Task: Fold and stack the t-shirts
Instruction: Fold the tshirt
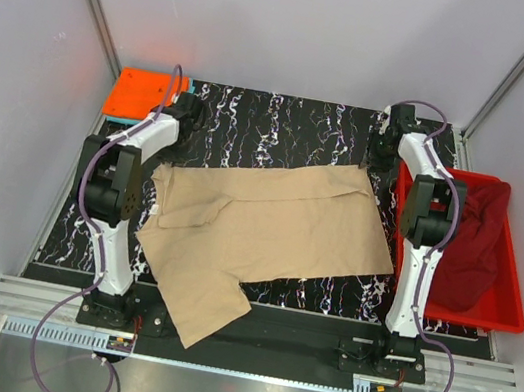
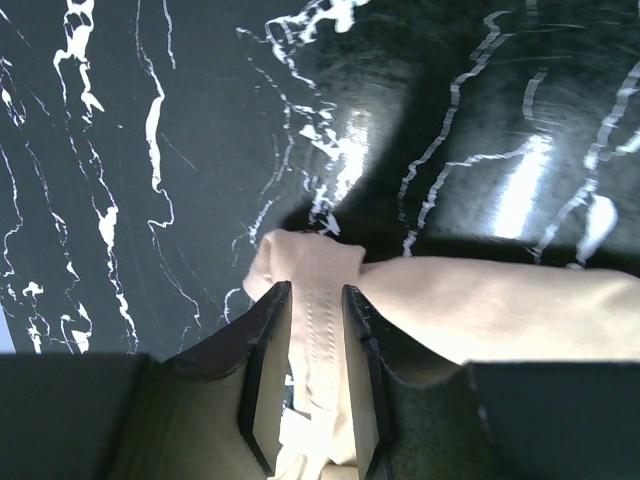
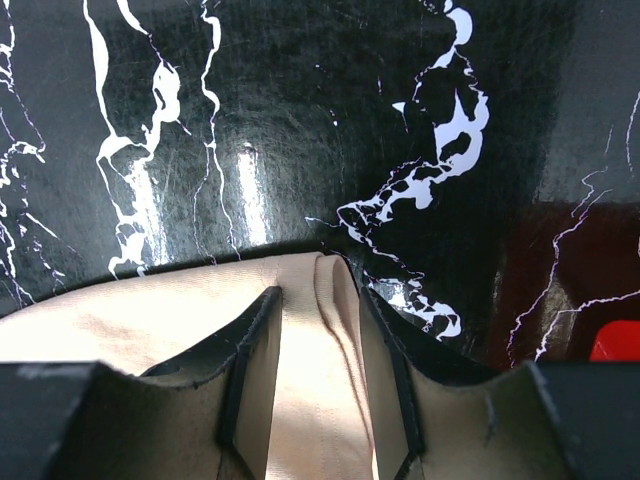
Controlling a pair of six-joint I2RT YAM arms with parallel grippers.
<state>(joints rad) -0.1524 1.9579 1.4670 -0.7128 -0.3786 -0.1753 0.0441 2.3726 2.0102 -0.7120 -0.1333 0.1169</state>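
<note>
Black marbled table (image 1: 286, 119): my left gripper (image 2: 315, 290) and right gripper (image 3: 318, 295) are each part open at the far edge of the tan shirt (image 1: 267, 222), which trails toward me.

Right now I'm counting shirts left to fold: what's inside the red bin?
A bunched maroon shirt lies in the bin; anything beneath it is hidden.

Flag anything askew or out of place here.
The tan tee lies crooked on the table, one flap reaching past the near edge between the arm bases. A maroon tee sits crumpled in the red bin.
</note>
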